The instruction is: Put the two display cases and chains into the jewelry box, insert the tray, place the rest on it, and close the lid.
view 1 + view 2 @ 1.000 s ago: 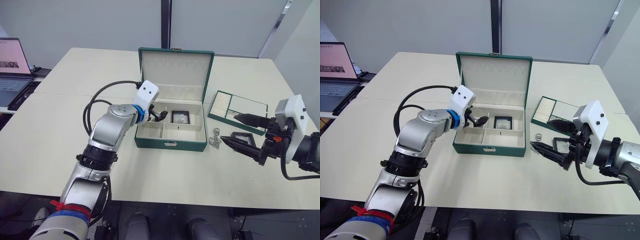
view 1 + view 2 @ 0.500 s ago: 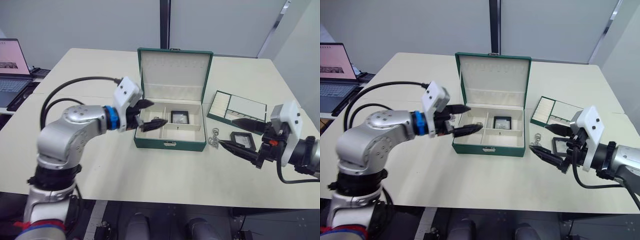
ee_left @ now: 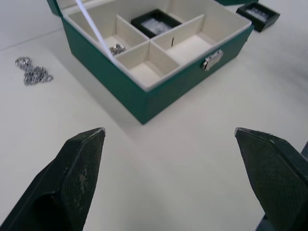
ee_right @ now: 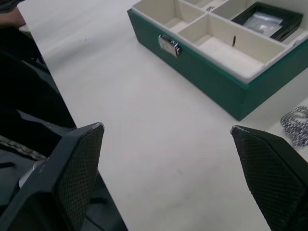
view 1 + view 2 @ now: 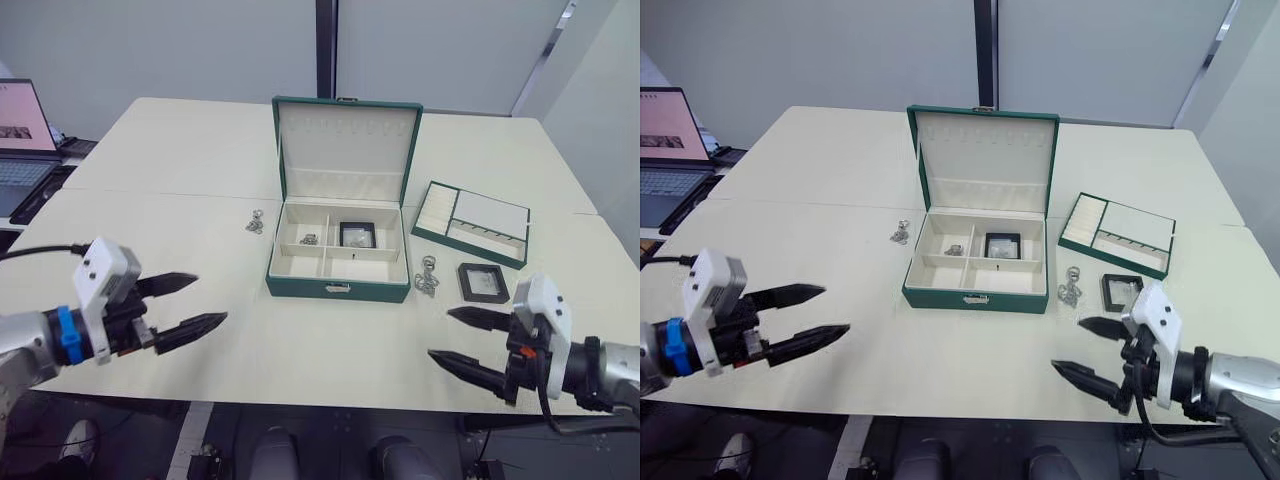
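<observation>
You see a dark green rectangular jewelry box (image 5: 339, 288) with cream lining and a silver clasp (image 5: 339, 288). The shallow tray (image 5: 472, 222) matches: green rim, cream interior. Square display cases (image 5: 484, 282) are black-framed; link chains (image 5: 428, 277) are silver.

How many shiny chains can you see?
3. One chain lies in the jewelry box's back-left compartment, one on the table left of the box, one on the table right of it. None seems hidden.
</observation>
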